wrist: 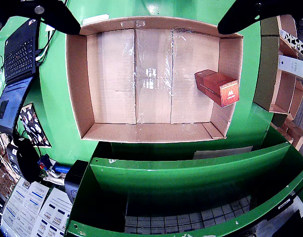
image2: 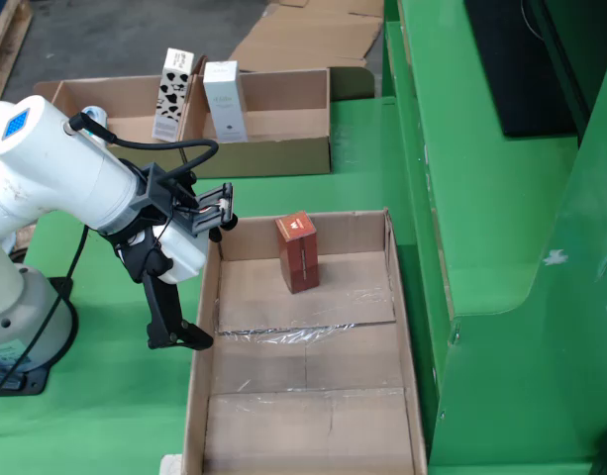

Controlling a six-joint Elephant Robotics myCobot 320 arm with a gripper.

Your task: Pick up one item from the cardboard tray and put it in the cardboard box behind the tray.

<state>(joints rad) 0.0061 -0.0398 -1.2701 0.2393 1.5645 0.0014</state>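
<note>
Near the far end of the bench (image2: 105, 416), the red carton (image2: 298, 253) looks light, stiff and smooth, best pinched across its narrow sides by the spread, empty claw (wrist: 146, 17).

We see a red-brown carton (image2: 298, 253) standing upright inside the box (image2: 209, 327), near its far end wall; tray (image2: 283, 153) holds two white cartons (image2: 225, 101).

Both pictures are bright and evenly lit from overhead. In the gripper-mounted view, strong fisheye bending curves the edges, and glare shines off the tape (wrist: 152, 78) at centre. The still view is sharp, with soft shadows.
</note>
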